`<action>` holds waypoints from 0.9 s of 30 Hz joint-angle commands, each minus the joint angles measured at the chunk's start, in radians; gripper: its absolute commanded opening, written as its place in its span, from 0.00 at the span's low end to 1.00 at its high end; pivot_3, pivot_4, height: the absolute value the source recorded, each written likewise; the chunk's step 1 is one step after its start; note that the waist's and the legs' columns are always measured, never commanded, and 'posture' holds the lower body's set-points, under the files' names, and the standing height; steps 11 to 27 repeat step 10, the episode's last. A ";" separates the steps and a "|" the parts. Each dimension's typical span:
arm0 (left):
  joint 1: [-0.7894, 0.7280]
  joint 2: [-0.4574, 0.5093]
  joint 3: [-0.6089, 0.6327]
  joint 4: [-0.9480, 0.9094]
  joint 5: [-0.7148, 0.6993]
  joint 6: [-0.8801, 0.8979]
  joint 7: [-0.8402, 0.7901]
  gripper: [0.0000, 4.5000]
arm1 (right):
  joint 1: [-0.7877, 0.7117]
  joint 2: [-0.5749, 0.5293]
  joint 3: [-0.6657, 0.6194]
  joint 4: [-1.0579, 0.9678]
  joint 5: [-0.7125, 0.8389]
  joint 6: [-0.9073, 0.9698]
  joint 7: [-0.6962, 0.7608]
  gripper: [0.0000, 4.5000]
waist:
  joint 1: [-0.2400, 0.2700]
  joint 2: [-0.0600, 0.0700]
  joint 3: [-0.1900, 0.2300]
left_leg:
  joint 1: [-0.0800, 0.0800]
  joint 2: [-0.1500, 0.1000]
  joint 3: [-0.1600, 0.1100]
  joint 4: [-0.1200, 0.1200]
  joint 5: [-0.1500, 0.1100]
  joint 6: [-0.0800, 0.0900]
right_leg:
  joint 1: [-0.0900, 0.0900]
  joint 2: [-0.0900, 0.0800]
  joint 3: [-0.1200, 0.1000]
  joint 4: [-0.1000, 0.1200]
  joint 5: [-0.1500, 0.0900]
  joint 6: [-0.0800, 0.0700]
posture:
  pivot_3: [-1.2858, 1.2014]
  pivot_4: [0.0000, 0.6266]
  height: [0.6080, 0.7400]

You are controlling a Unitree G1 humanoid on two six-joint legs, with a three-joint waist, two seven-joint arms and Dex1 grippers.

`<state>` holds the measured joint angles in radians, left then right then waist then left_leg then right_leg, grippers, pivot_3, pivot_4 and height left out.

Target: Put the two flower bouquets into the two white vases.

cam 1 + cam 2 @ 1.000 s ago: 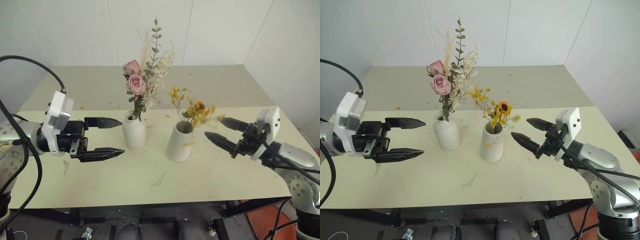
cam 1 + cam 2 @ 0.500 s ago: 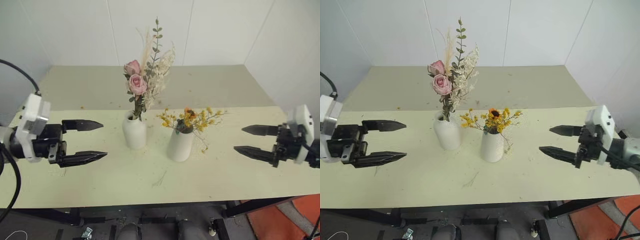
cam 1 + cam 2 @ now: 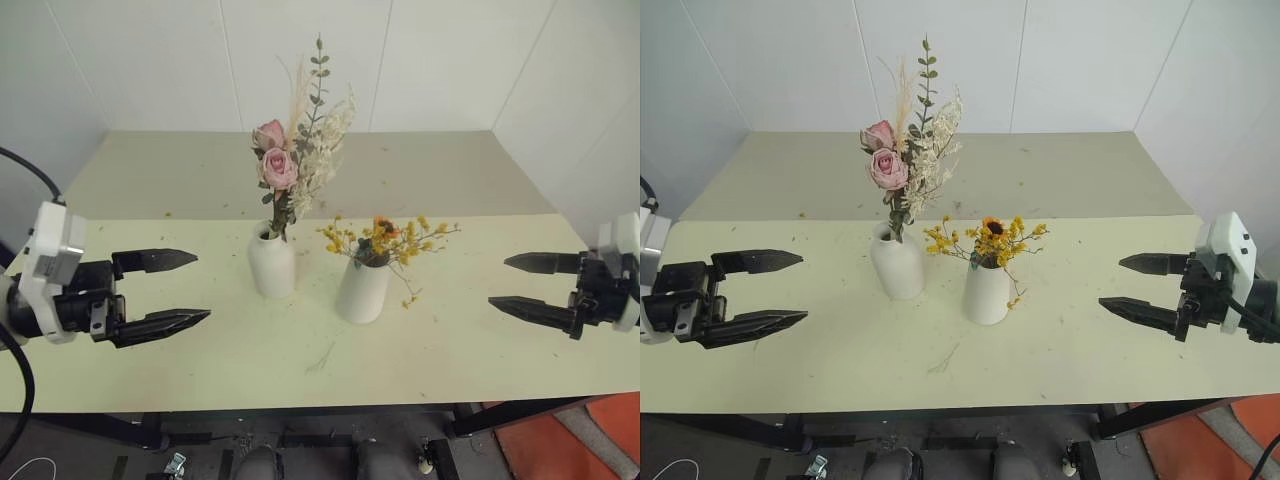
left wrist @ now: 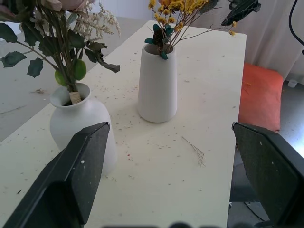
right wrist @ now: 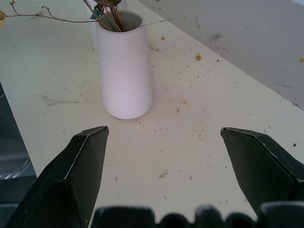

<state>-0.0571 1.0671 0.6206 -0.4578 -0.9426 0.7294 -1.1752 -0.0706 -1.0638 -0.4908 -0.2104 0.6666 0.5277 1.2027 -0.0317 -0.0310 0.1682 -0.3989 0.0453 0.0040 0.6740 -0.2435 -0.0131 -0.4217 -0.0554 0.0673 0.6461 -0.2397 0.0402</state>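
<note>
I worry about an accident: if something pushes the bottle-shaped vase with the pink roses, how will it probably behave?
The bottle-shaped vase looks likely to tip rather than slide: the rose bouquet rises far above its narrow neck, putting weight high. Its matte white ceramic is probably stiff but fragile if it falls. The rounded body seems apt to roll on the table once down.

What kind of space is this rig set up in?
Probably a lab or test room, not a home: bare white panel walls, a plain pale worktable strewn with plant crumbs, and two flower-filled vases staged as props.
</note>
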 commanded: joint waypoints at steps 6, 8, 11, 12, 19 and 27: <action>-0.056 0.020 -0.042 0.010 -0.012 -0.009 -0.012 1.00 | 0.048 0.027 -0.091 -0.089 0.022 -0.009 -0.020 0.99 | 0.002 0.000 0.000 | 0.000 0.000 0.000 0.000 0.000 0.000 | 0.000 0.000 0.000 0.000 0.000 0.000 | 0.52 0.24 1.00; -0.068 0.021 -0.054 0.016 -0.012 -0.009 -0.014 1.00 | 0.056 0.029 -0.100 -0.105 0.030 0.000 -0.026 0.99 | 0.004 0.000 0.000 | 0.000 0.000 0.000 0.000 0.000 0.000 | 0.000 0.000 0.000 0.000 0.000 0.000 | 0.52 0.24 1.00; -0.073 0.022 -0.059 0.020 -0.010 -0.010 -0.019 1.00 | 0.059 0.030 -0.104 -0.112 0.033 0.005 -0.032 0.99 | 0.004 0.000 0.000 | 0.000 0.000 0.000 0.000 0.000 0.000 | 0.000 0.000 0.000 0.000 0.000 0.000 | 0.52 0.24 1.00; -0.073 0.022 -0.059 0.020 -0.010 -0.010 -0.019 1.00 | 0.059 0.030 -0.104 -0.112 0.033 0.005 -0.032 0.99 | 0.004 0.000 0.000 | 0.000 0.000 0.000 0.000 0.000 0.000 | 0.000 0.000 0.000 0.000 0.000 0.000 | 0.52 0.24 1.00; -0.073 0.022 -0.059 0.020 -0.010 -0.010 -0.019 1.00 | 0.059 0.030 -0.104 -0.112 0.033 0.005 -0.032 0.99 | 0.004 0.000 0.000 | 0.000 0.000 0.000 0.000 0.000 0.000 | 0.000 0.000 0.000 0.000 0.000 0.000 | 0.52 0.24 1.00; -0.073 0.022 -0.059 0.020 -0.010 -0.010 -0.019 1.00 | 0.059 0.030 -0.104 -0.112 0.033 0.005 -0.032 0.99 | 0.004 0.000 0.000 | 0.000 0.000 0.000 0.000 0.000 0.000 | 0.000 0.000 0.000 0.000 0.000 0.000 | 0.52 0.24 1.00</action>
